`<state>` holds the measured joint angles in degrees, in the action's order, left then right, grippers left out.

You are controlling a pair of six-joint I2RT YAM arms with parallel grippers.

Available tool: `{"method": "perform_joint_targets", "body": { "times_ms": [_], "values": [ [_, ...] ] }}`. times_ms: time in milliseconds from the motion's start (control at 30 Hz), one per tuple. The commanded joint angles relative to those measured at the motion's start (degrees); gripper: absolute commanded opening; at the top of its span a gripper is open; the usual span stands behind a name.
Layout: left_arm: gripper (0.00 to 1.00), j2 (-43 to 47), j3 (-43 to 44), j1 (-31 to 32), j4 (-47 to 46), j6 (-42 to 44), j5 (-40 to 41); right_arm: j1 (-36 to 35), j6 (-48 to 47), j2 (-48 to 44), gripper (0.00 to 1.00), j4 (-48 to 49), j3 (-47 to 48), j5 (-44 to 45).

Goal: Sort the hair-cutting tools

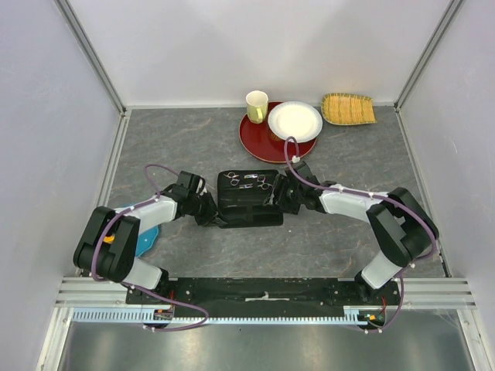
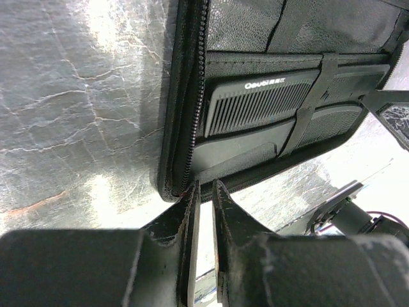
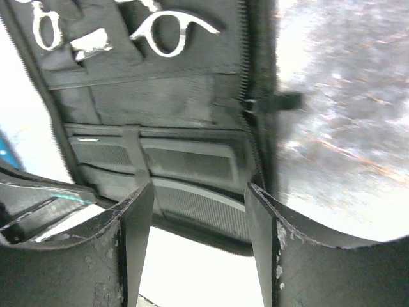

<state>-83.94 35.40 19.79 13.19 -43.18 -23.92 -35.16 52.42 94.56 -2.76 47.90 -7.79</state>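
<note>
Large black rectangular zip case (image 1: 249, 207) lies open. In its far half are two small silver scissors (image 1: 249, 182). In its near half a long flat black comb (image 2: 262, 105) and a thicker black comb tool (image 2: 236, 150) are strapped. Your right gripper (image 3: 199, 192) gapes wide and empty above the combs. Your left gripper (image 2: 203, 188) is narrow at the case's rim, possibly pinching it. Sorting looks done, so lift clear.

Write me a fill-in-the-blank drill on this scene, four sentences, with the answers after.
1. The black case between the two arms lies ____.
2. The white plate rests on a ____ tray.
3. The right claw is over the case with its jaws wide apart, gripping ____.
4. The comb strapped into the case is ____ in colour.

Missing words: open; red; nothing; black.
</note>
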Motion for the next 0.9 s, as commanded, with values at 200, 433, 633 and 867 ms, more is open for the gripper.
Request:
{"method": "perform_joint_targets", "body": {
  "times_ms": [200,433,633,867],
  "values": [
    [0.31,6.8,2.5,0.2,3.1,2.4,2.0,1.9,-8.6,-10.5,0.62,-16.0,2.5,11.1],
    [0.35,13.4,4.3,0.2,5.9,3.2,6.8,2.6,-12.6,-9.6,0.61,-19.0,4.9,13.6],
    [0.34,20.4,2.0,0.0,11.6,-1.4,21.0,4.2,-14.0,-6.5,0.52,-19.0,7.5,15.3],
    [0.29,28.6,-4.9,0.0,18.4,-12.3,29.8,4.8,-14.1,1.3,0.42,-19.8,13.4,17.2]
  ]
}}
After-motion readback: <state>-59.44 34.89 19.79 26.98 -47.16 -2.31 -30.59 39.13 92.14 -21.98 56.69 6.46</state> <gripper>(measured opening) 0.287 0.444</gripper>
